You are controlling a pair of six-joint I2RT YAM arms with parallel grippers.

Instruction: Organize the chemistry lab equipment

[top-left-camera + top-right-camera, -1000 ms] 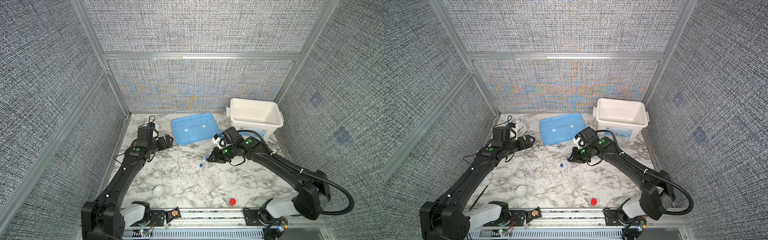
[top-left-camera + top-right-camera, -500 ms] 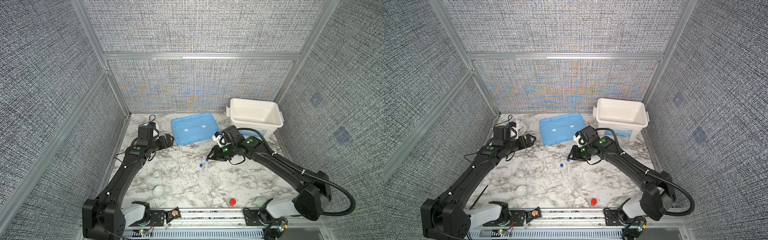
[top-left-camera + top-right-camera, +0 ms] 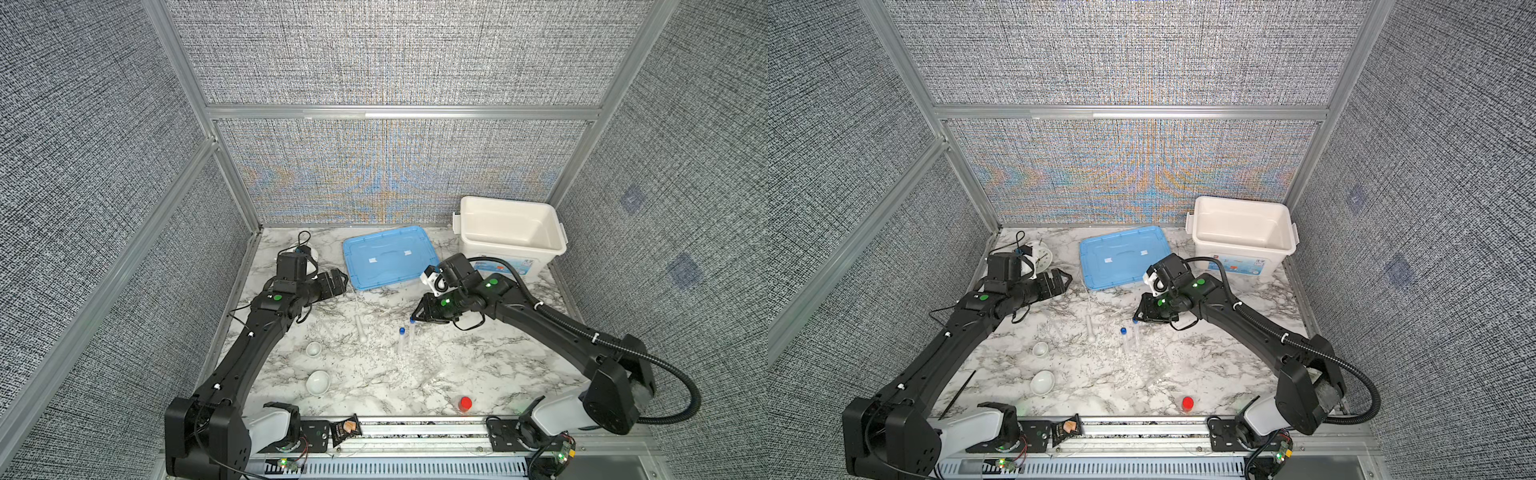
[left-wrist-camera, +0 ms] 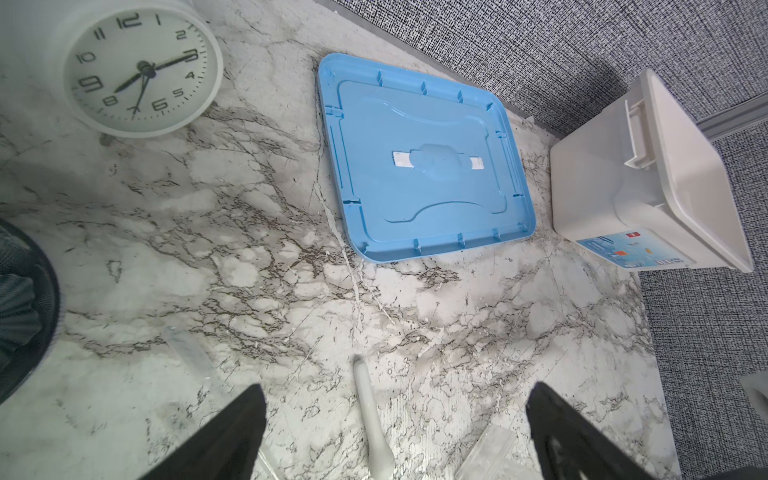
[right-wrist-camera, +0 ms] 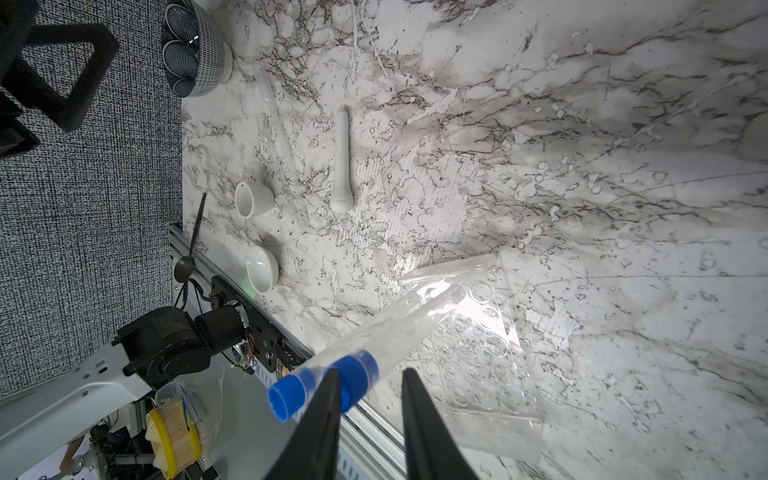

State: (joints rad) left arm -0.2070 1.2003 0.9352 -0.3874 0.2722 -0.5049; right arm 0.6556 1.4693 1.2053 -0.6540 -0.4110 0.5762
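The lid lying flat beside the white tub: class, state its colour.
Light blue. The lid shows best in the left wrist view.

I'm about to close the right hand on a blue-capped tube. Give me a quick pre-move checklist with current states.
1. Right hand open: ok.
2. Slim clear blue-capped tube centred between its fingers: not ok, cap hugs one finger.
3. Other blue-capped tube outside the fingers: ok.
4. Left hand open, empty: ok.
5. White rectangular plastic bin uncovered, blue plastic lid flat beside it: ok.
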